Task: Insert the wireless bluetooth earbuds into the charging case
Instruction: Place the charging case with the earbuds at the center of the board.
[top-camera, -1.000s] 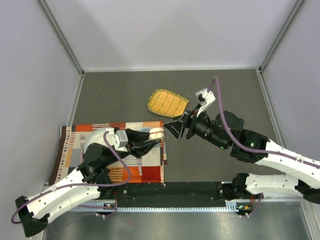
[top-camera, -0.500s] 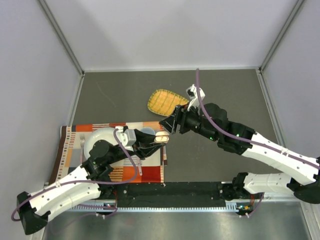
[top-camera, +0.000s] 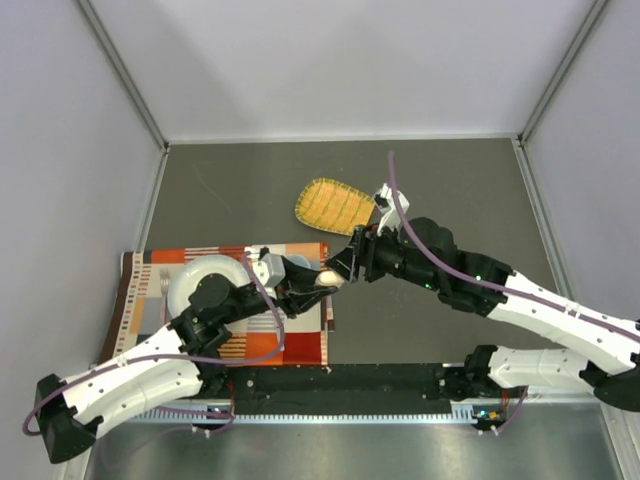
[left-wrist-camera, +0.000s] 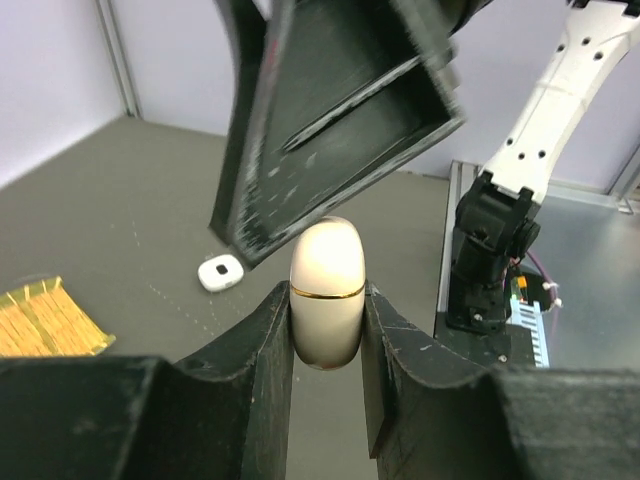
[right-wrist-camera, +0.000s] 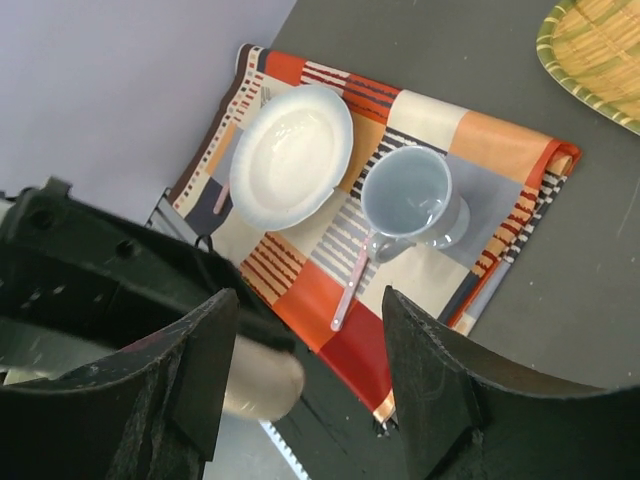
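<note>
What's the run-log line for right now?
left gripper: shut on charging case | right gripper: open, jaws just above the case | case lid: closed | earbuds: one on the table

Left claw (left-wrist-camera: 326, 330) clamped shut, right claw (right-wrist-camera: 305, 375) parted just above it, arms converging

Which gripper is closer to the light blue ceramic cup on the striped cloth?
Left. The left gripper, shut on a cream oval charging case, hangs just right of the light blue ceramic cup; the right gripper is farther right, beyond the case.
</note>
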